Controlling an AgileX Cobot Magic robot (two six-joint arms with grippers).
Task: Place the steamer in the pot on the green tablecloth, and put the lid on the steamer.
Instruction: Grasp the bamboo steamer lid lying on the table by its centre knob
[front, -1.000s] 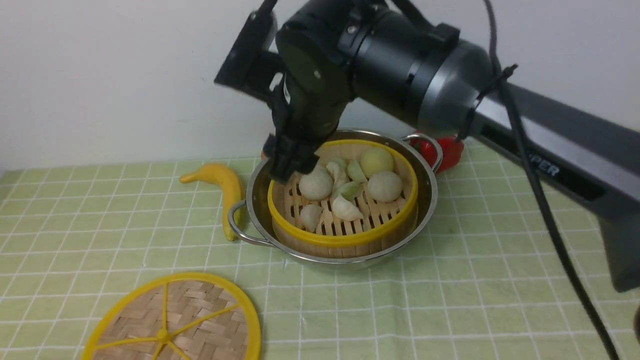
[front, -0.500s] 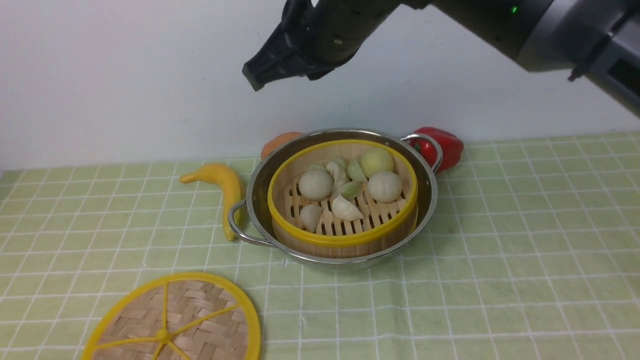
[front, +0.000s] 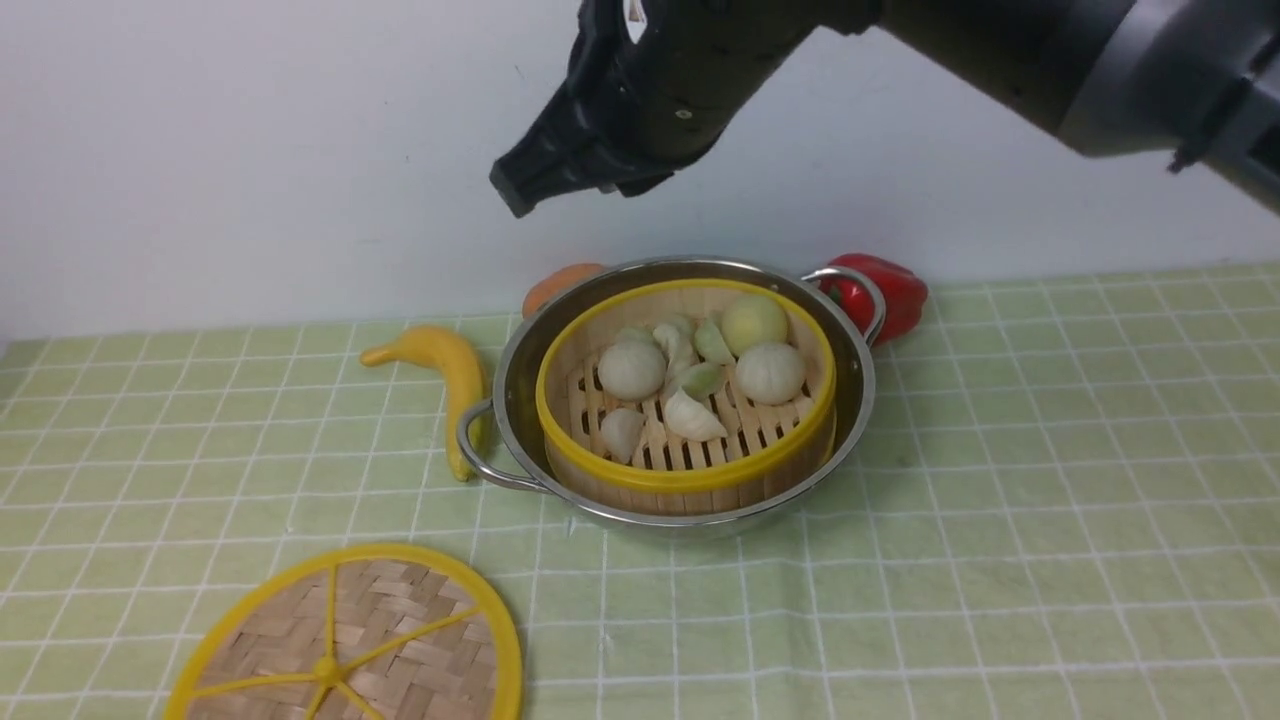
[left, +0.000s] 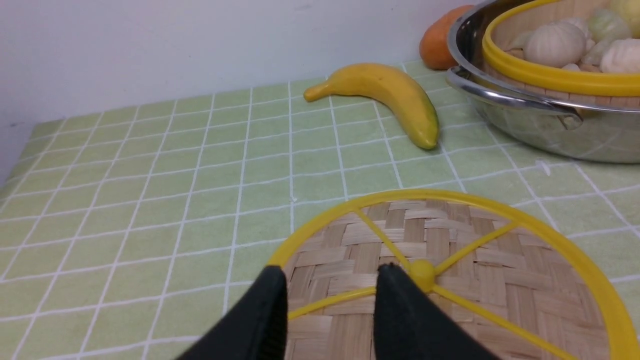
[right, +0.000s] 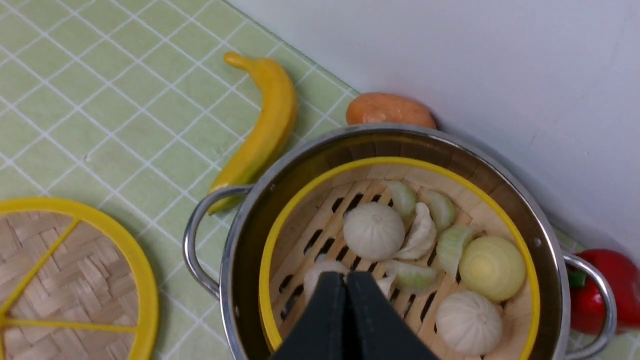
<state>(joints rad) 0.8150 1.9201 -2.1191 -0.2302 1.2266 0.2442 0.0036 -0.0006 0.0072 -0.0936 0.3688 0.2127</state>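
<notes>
Right hand (front: 517, 192) now high above steamer (front: 688, 478)

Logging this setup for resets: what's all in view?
tablecloth: one, pale green, white grid, under everything
pot: one, steel, on the tablecloth
steamer: one, bamboo, yellow rim, in the pot
buns and dumplings: several, pale, in the steamer
lid: one, woven, yellow rim, flat on the tablecloth
banana: one, yellow, left of the pot
orange item: one, behind the pot, partly hidden
pepper: one, red, behind the pot
left pincer: open, over the lid
right pincer: shut, empty, above the steamer
</notes>
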